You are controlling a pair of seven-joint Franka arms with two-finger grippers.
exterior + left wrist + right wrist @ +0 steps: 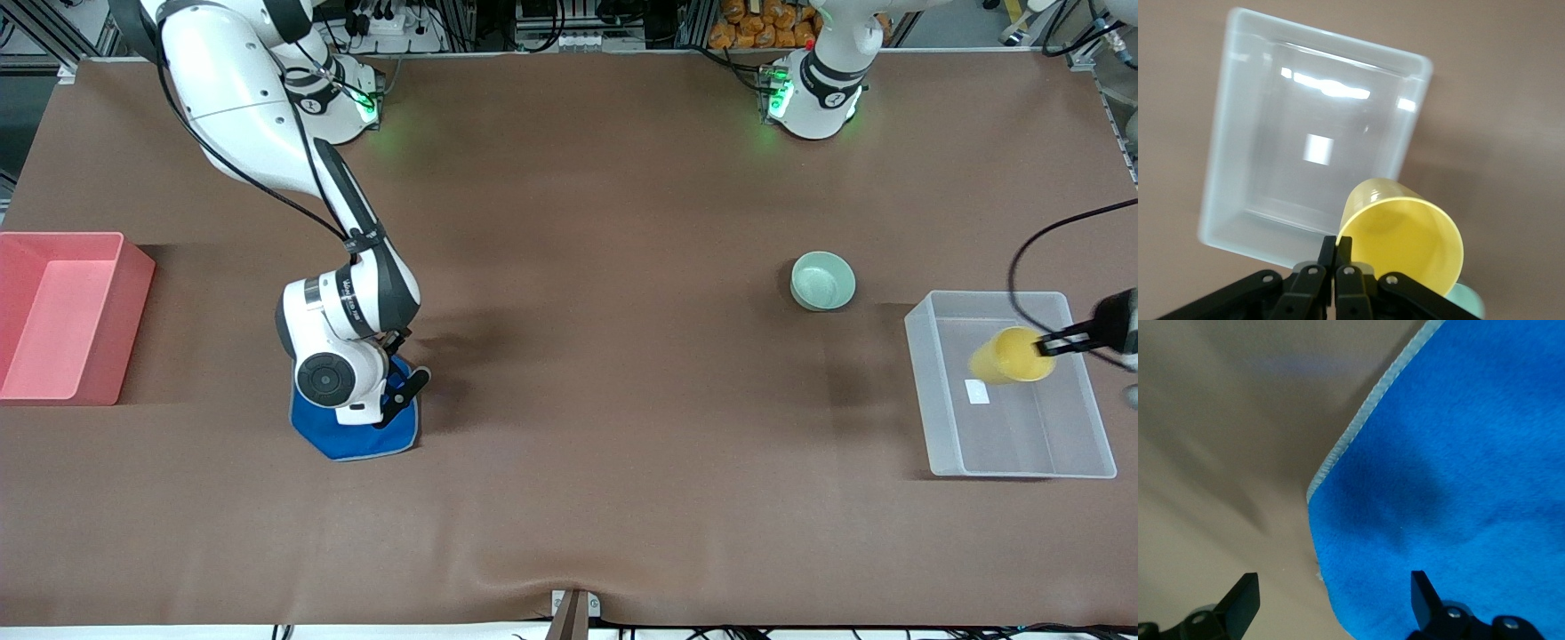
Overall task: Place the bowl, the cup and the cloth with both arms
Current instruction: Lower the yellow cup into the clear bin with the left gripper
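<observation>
Cup (1009, 356): yellow, pinched at the rim between the left fingers (1338, 257), tilted with its mouth toward the wrist camera, held up over the clear bin.
Left gripper (1051, 345): fingers drawn tight together on the cup's rim, hanging over the clear bin at the left arm's end of the table.
Left arm: mostly out of the front view, only the wrist and a black cable showing at that edge.
Clear bin (1098, 449): see-through plastic, rectangular, a small white label on its floor, resting on the table directly under the cup.
Bowl (822, 280): pale mint green, upright on the table, near the clear bin and toward the middle of the table from it, farther from the front camera than the bin's middle.
Right fingers (1425, 593): spread wide, nothing between them, one tip over the blue fabric and the other over bare table beside the stitched edge.
Right gripper (391, 404): low over the cloth, close to its surface.
Cloth (333, 440): bright blue with pale edging, lying flat on the table, partly hidden under the right wrist.
Red bin (62, 316): open-topped, at the right arm's end of the table, well apart from the cloth.
Table (578, 444): covered in brown.
</observation>
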